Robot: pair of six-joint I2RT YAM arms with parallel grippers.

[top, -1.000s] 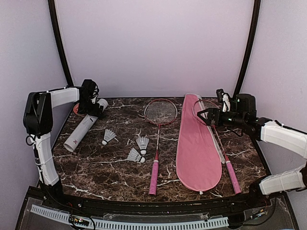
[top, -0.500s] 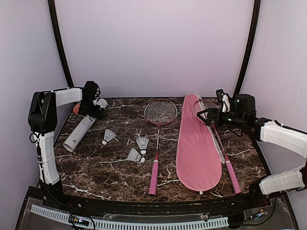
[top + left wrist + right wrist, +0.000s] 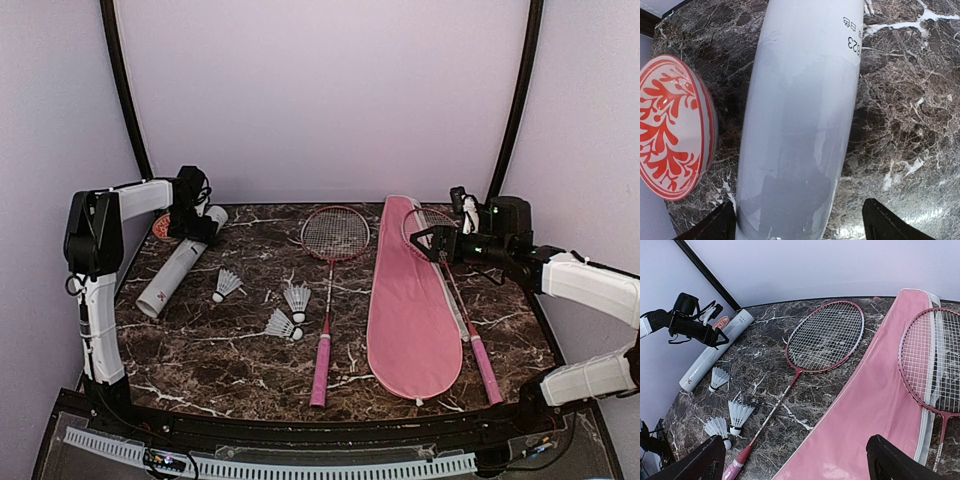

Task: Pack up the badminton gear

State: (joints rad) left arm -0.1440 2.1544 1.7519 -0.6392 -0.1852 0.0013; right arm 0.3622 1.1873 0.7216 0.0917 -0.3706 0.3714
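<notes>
We read "23" in black on the white tube (image 3: 800,125), upper middle of the left wrist view. Our left gripper (image 3: 797,225) stands apart astride it, with a red-patterned bowl (image 3: 670,130) just left and bare marble (image 3: 910,100) right. Our right gripper (image 3: 795,460) gapes wide above the pink bag (image 3: 875,400).

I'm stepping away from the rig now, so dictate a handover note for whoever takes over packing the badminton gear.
Left gripper: open, straddling the far end of the white tube, not gripping.
Right gripper: open, above the head of the racket lying along the pink bag's right edge.
Other racket and three shuttlecocks lie loose on the table between tube and bag.
Done: nothing packed. Left: probably shuttlecocks into tube, rackets into bag.
</notes>
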